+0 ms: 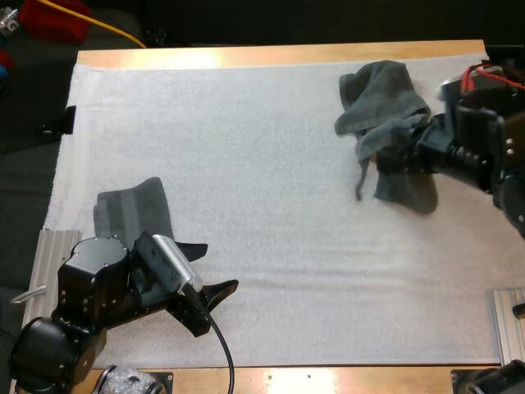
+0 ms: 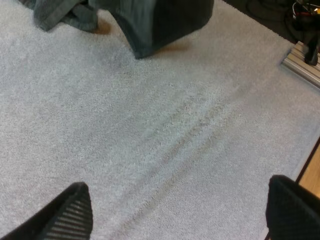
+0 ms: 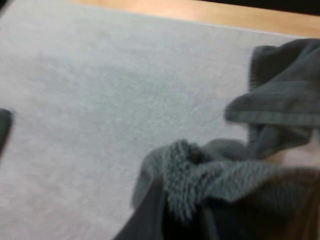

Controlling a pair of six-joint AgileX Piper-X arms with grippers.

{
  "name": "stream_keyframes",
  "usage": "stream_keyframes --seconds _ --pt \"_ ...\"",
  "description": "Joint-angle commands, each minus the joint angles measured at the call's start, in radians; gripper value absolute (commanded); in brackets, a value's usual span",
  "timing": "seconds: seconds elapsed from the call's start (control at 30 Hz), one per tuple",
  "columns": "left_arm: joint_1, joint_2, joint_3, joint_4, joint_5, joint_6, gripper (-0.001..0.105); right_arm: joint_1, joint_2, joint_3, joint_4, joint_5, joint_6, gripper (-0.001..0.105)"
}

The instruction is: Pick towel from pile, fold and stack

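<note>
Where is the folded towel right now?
High view: the folded towel lies on the mat's near left beside my left arm, far from the crumpled towel at far right.

A crumpled dark grey-green terry towel [image 1: 381, 98] sits bunched just beyond the right gripper [image 1: 392, 158], which pinches a separate second towel. One flap hangs down from that gripper, apparently lifted clear of the surface. A flat folded dark grey-green towel [image 1: 131, 209] lies behind the left gripper [image 1: 215, 267], partly under that arm.
</note>
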Motion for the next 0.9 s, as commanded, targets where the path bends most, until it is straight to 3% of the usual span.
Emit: stream_keyframes --seconds 0.0,0.23,0.67,0.87 --pt "-0.003 0.001 -0.002 -0.004 0.007 -0.002 0.07 0.022 -0.006 -0.009 0.034 0.033 -0.018 0.002" --pt "-0.003 0.001 -0.002 -0.004 0.007 -0.002 0.07 0.164 0.082 -0.004 0.135 0.029 0.008 0.002" --pt "-0.003 0.001 -0.002 -0.004 0.007 -0.002 0.07 0.403 0.299 0.004 0.103 0.027 0.094 0.002" --pt "-0.003 0.001 -0.002 -0.004 0.007 -0.002 0.07 0.428 0.373 0.004 0.01 -0.106 0.174 0.002"
